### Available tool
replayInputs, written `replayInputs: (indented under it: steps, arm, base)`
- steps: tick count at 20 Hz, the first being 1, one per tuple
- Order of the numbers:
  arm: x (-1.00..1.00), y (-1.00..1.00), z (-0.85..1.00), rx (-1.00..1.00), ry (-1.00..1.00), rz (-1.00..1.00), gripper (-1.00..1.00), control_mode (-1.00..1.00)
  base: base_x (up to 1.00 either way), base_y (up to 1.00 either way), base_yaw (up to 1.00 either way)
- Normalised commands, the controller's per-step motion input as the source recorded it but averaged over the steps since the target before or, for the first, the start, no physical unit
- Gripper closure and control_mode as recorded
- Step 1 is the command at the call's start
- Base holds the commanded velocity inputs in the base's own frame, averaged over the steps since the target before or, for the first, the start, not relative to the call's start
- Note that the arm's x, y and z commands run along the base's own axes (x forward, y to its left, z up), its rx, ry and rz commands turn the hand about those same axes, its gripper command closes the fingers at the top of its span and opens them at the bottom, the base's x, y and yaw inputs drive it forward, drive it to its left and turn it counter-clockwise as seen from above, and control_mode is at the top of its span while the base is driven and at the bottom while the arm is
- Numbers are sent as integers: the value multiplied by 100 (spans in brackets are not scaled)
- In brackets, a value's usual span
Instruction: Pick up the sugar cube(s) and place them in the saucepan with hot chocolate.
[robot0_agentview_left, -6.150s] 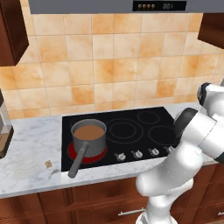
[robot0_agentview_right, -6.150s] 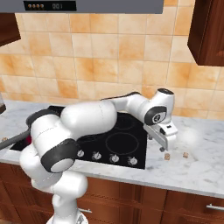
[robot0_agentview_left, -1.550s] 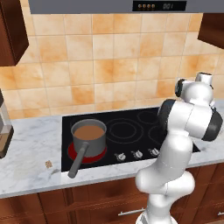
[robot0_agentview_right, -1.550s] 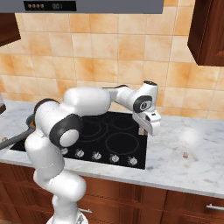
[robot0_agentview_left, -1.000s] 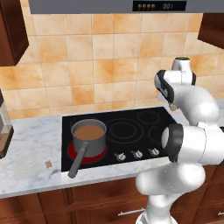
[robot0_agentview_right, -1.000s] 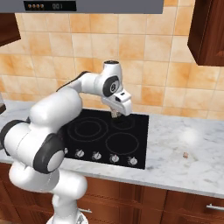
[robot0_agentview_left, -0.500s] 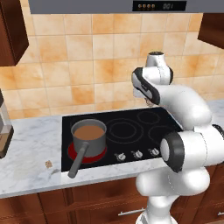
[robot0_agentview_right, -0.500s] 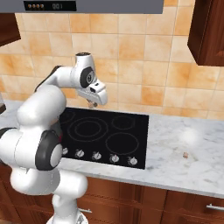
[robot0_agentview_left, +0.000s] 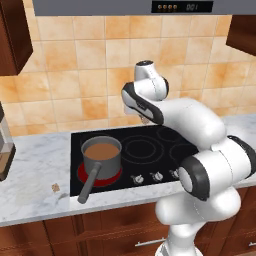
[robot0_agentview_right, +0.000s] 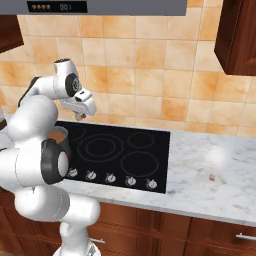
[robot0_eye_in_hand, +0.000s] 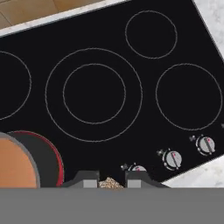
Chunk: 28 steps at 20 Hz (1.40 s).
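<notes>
My gripper (robot0_agentview_left: 145, 119) hangs above the back of the black cooktop (robot0_agentview_left: 165, 145), to the right of the saucepan, and is shut on a tiny tan speckled sugar cube (robot0_eye_in_hand: 109, 183) that shows between the fingertips (robot0_eye_in_hand: 86, 179) in the hand view. The grey saucepan (robot0_agentview_left: 101, 152) with brown hot chocolate stands on the glowing red front-left burner, its long handle (robot0_agentview_left: 87, 184) pointing toward the counter's front edge. In the hand view the saucepan's rim (robot0_eye_in_hand: 34, 168) lies at the lower left. From the right base view the gripper (robot0_agentview_right: 79, 116) is right of the saucepan (robot0_agentview_right: 59, 136), which the arm half hides.
Another small tan cube (robot0_agentview_left: 55, 187) lies on the marble counter left of the cooktop, and one more (robot0_agentview_right: 212, 176) on the counter to its right. Knobs (robot0_agentview_left: 155, 176) line the cooktop's front. A dark coffee machine (robot0_agentview_left: 4, 150) stands at the far left. A range hood (robot0_agentview_left: 150, 7) hangs overhead.
The arm has swung left across the cooktop toward the saucepan, carrying the sugar cube. The saucepan and the cubes on the counter have not moved.
</notes>
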Motion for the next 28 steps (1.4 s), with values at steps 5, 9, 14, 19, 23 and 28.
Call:
replayInputs:
  steps: [5, 9, 14, 19, 23, 28]
  arm:
    - [0, 100, -7, -6, 0, 10, 100, -100]
    - [2, 100, -43, -3, 0, 10, 100, -100]
    - [18, 91, -51, -1, 3, 4, 100, -100]
    - [25, 41, -52, -3, 5, -1, 100, -100]
    - [-14, 0, -42, 0, 0, -1, 100, -100]
    - [-26, -2, -23, -1, -2, -2, 100, -100]
  base:
    - [0, 0, 0]
    - [0, 0, 0]
    - [0, 0, 0]
    - [0, 0, 0]
    - [0, 0, 0]
    - [0, 0, 0]
